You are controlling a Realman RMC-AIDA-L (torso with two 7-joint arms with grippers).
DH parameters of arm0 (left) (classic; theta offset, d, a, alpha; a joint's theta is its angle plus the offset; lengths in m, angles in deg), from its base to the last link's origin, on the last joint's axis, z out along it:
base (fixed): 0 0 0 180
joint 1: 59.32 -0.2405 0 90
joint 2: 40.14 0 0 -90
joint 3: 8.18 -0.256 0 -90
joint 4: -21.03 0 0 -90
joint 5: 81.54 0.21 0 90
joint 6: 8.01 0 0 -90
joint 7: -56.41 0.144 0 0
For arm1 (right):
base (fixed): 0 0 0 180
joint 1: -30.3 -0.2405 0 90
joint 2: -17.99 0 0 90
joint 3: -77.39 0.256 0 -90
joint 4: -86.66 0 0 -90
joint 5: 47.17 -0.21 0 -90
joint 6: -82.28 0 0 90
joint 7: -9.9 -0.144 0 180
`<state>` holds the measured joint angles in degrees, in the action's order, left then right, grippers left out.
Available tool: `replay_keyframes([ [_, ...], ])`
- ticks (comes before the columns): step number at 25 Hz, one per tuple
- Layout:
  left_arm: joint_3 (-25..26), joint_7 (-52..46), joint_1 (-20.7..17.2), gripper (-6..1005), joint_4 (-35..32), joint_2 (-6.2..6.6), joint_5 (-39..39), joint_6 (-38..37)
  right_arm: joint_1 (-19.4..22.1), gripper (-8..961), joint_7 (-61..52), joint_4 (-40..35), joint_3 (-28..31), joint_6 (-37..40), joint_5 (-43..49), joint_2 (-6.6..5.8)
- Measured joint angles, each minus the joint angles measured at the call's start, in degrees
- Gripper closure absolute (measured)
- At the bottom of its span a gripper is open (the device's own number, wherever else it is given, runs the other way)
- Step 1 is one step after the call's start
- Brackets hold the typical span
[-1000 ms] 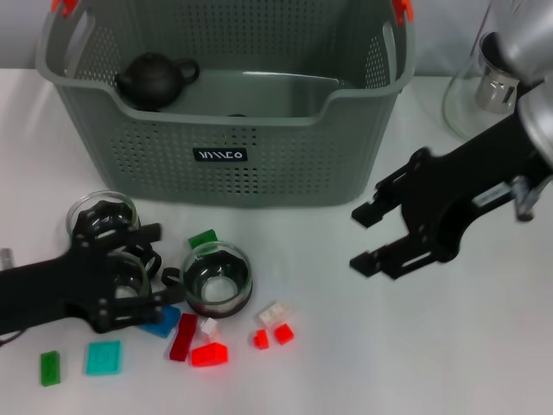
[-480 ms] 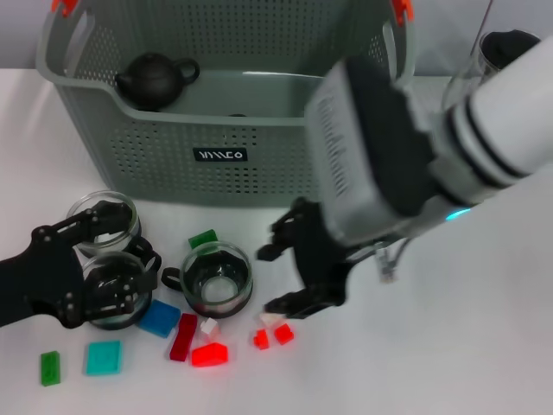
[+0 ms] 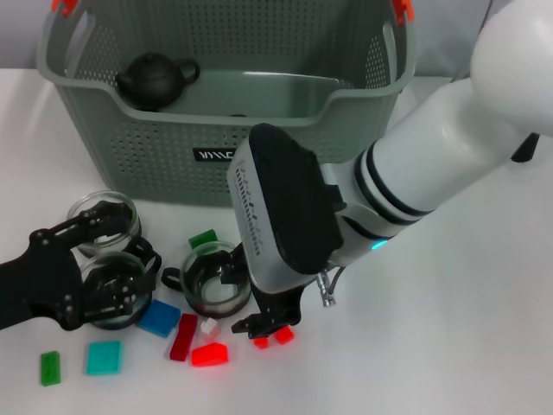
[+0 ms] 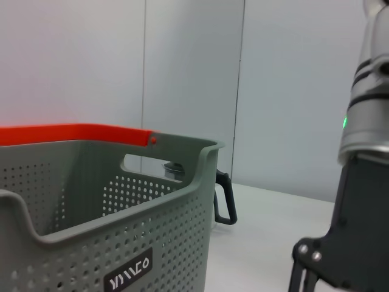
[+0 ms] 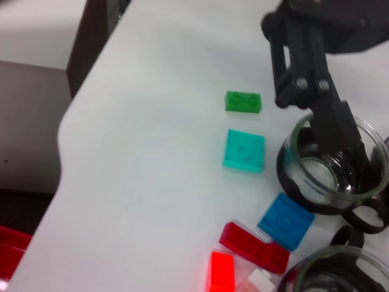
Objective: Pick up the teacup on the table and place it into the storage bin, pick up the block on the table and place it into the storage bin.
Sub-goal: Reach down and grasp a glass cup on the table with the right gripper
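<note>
Head view: the storage bin is seen at the far centre of the white table, its top cut off by the frame; a dark teapot lies inside it at the far left. The left gripper is low at the near left, its black fingers open over a glass teacup; a second glass cup stands just beyond it, partly hidden by the fingers. A third teacup stands near the centre, partly covered by the right arm. The right gripper is lowered over small red blocks; its fingers are partly open. A red block, a dark red block, a blue block, a teal block and a green block lie along the near edge.

Left wrist view: the bin wall with its label and orange handle end is shown; a black pitcher handle shows behind it; the black gripper at the lower corner belongs to the other arm.

Right wrist view: the left gripper's fingers are seen open above the glass cup's rim; the blocks lie beside it; this arm's own fingers are not shown.
</note>
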<state>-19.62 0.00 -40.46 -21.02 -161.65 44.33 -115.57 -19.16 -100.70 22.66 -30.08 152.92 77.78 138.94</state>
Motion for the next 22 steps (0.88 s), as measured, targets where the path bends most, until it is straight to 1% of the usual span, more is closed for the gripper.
replay_keyframes([
  [3,0.21,0.05,-0.12,114,0.0,0.0,-0.05,0.0,-0.76,346,0.1,2.74,-1.33,-2.96,-0.6,0.0],
  [7,0.4,0.06,-0.09,113,-0.01,0.03,-0.08,0.08,-0.76,346,0.12,5.17,-3.2,-7.65,-0.61,0.05],
  [11,0.58,0.07,-0.07,113,-0.02,-0.04,-0.12,0.09,-0.32,347,0.19,5.85,-3.85,-9.47,-0.6,0.08],
  [17,0.63,0.07,0.07,113,0.53,-0.01,-0.25,0.69,-0.46,348,-0.11,7.08,-4.02,-8.99,-0.42,0.06],
  [20,0.64,0.07,0.09,113,0.65,0.04,-0.26,1.01,-0.46,348,-1.1,6.01,-3.8,-7.08,0.07,-0.27],
  [22,0.64,0.07,0.11,113,0.66,0.04,-0.27,1.27,-0.35,348,-3.1,4.22,-3.57,-5.18,1.99,-0.45],
])
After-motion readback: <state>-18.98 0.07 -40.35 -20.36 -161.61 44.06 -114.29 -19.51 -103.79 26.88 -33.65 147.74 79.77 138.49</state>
